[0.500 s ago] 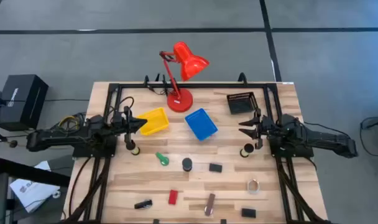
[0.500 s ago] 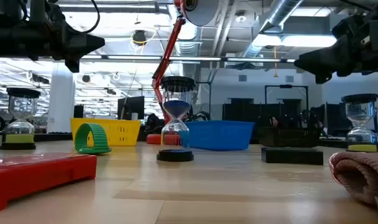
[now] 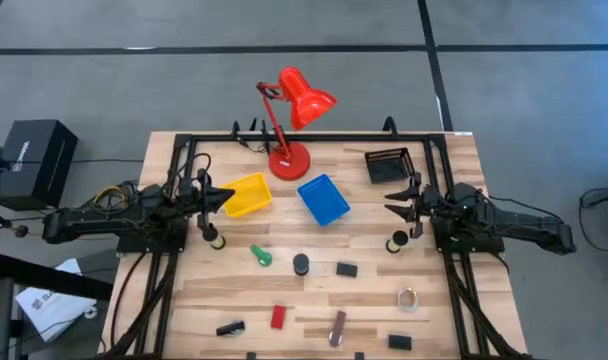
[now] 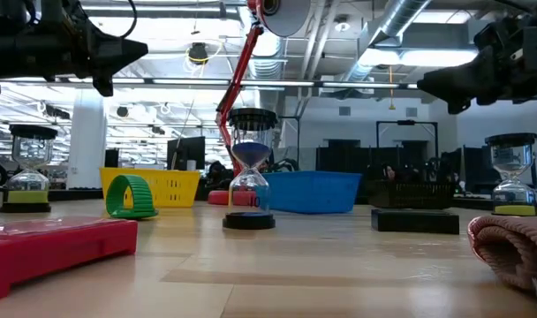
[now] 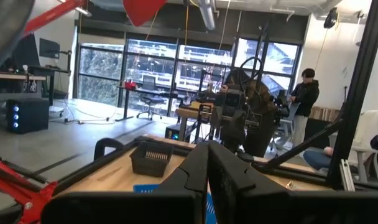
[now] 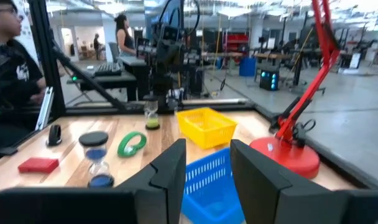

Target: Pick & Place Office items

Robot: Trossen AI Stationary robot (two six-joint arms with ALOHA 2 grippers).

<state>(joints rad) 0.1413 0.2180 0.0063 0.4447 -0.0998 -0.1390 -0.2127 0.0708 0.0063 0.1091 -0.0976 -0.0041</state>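
The office items lie scattered on the near half of the wooden table. Among them are a green piece point(image 3: 260, 256), a black-capped hourglass point(image 3: 301, 264), a black block point(image 3: 346, 269), a silvery ring point(image 3: 407, 298), a red block point(image 3: 277, 317) and a brown-silver bar point(image 3: 337, 327). My left gripper point(image 3: 231, 195) hangs above the table beside the yellow tray point(image 3: 247, 194), its fingers shut point(image 5: 207, 152) and empty. My right gripper point(image 3: 387, 201) hovers open point(image 6: 206, 152) near the black mesh tray point(image 3: 386, 165) and holds nothing.
A blue tray point(image 3: 323, 199) sits between the two grippers. The red desk lamp point(image 3: 288, 160) stands behind it at the far edge. Small hourglasses stand below each gripper, one left point(image 3: 213, 240) and one right point(image 3: 397, 242). More black blocks point(image 3: 230, 328) point(image 3: 399, 342) lie near the front edge. People show in the room beyond.
My left gripper has risen slightly. No object has shifted.
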